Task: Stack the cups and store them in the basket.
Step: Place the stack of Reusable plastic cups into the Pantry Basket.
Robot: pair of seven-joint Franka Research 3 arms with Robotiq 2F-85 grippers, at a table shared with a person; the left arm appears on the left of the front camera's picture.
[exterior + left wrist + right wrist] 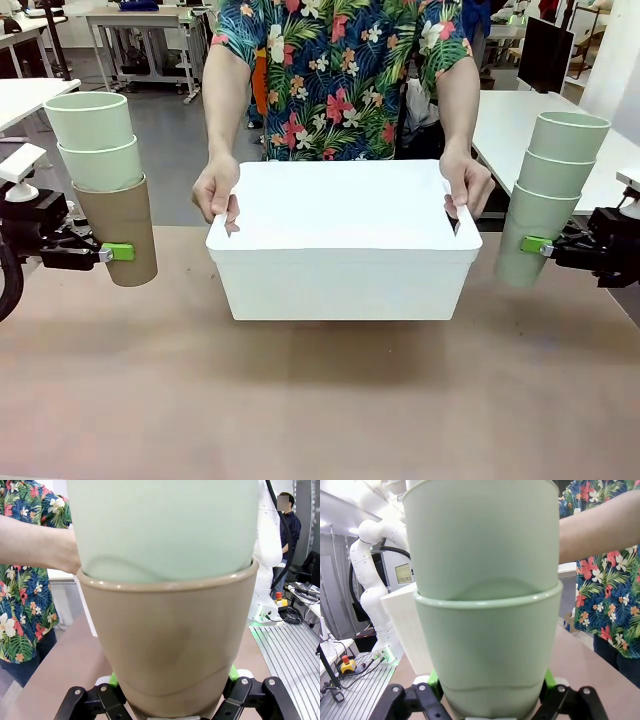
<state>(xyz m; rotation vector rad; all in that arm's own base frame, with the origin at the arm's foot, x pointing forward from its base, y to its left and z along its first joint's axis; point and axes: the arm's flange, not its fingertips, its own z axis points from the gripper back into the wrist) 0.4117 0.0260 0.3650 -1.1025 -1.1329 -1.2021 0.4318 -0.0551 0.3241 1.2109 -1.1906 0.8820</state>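
While L claw (118, 252) clamps the tan cup (122, 230) w/ two mint cups (95, 140) nested upright, R claw (536, 245) grips its upright mint stack (548, 195). Basket (340, 275), held up by person (340, 70), lies inboard of both claws, approx equidistant; I judge either stack is held still.

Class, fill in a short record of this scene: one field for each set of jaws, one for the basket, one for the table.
Left jaws: shut on the tan cup, two mint cups nested in it
Right jaws: shut on the mint stack of three cups
Basket: white, between the stacks, a person's hand on one end, other hand on the other
Table: brown top
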